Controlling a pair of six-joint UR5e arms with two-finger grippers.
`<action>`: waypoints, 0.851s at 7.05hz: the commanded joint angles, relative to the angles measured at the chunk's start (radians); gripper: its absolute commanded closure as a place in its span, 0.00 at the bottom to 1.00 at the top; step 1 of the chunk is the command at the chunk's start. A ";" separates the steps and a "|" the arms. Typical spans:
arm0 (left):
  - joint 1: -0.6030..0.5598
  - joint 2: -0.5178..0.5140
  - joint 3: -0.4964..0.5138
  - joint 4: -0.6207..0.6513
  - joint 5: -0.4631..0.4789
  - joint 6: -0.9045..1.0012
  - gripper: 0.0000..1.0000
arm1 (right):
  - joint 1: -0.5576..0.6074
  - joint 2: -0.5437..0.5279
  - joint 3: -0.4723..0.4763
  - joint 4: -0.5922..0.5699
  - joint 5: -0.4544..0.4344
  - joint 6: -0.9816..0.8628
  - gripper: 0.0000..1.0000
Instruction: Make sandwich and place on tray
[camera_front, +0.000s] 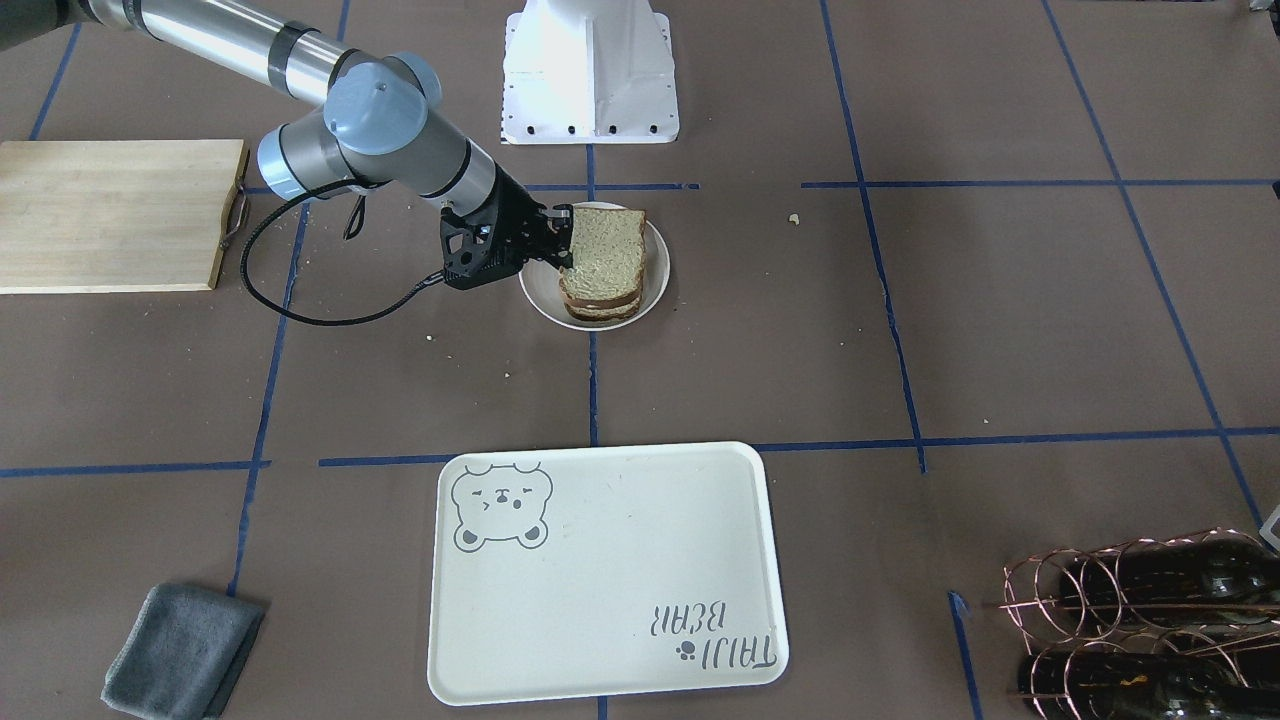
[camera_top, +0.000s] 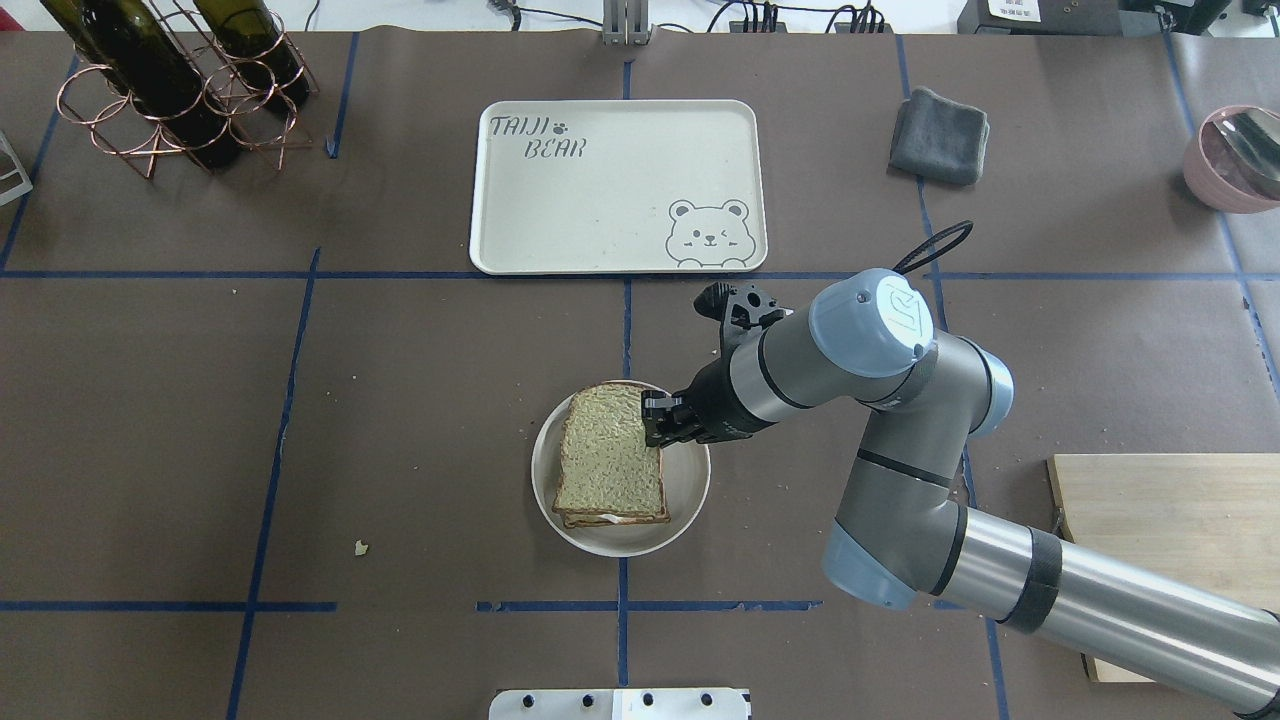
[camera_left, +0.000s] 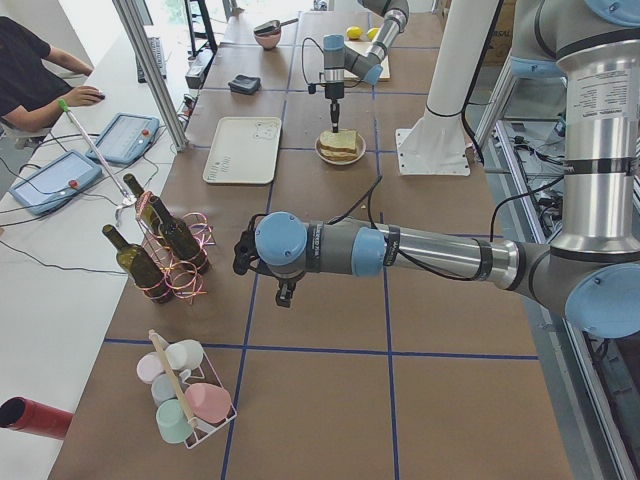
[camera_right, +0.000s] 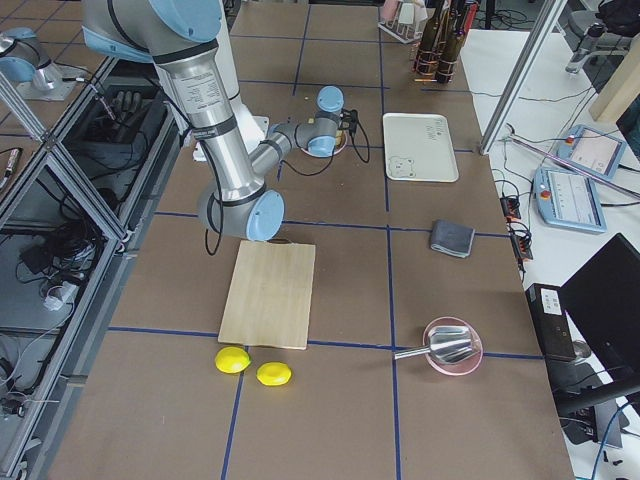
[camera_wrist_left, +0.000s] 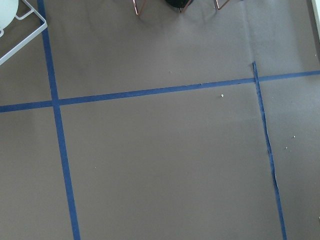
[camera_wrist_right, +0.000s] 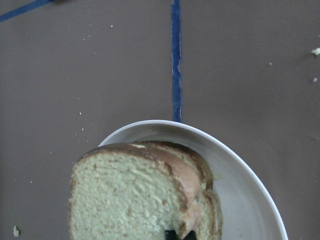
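Note:
The sandwich (camera_front: 603, 270) sits on a small round cream plate (camera_front: 652, 292) at the table's middle. Its top bread slice (camera_top: 606, 462) is tilted, one edge raised. A sliver of white egg shows at the stack's near edge in the overhead view. My right gripper (camera_top: 655, 420) is shut on the raised edge of the top slice; the right wrist view shows the slice (camera_wrist_right: 125, 200) close up over the plate (camera_wrist_right: 250, 200). The bear tray (camera_top: 615, 185) lies apart, beyond the plate. My left gripper (camera_left: 285, 294) hangs over bare table; I cannot tell its state.
A wooden board (camera_top: 1170, 530) lies on the robot's right, with two lemons (camera_right: 255, 367) near it. A grey cloth (camera_top: 940, 135) and a pink bowl (camera_top: 1235, 155) are far right. A copper rack with wine bottles (camera_top: 170, 80) stands far left. A cup rack (camera_left: 185, 395) stands near the left end.

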 joint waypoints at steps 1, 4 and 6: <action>0.001 0.000 -0.002 -0.004 0.000 -0.001 0.00 | -0.001 0.000 -0.005 -0.004 -0.001 0.000 0.64; 0.033 -0.003 -0.008 -0.051 0.000 -0.001 0.00 | -0.002 0.001 -0.006 -0.007 -0.001 0.000 0.42; 0.126 -0.006 -0.009 -0.227 0.000 -0.168 0.00 | 0.008 -0.009 0.042 -0.025 0.006 0.004 0.00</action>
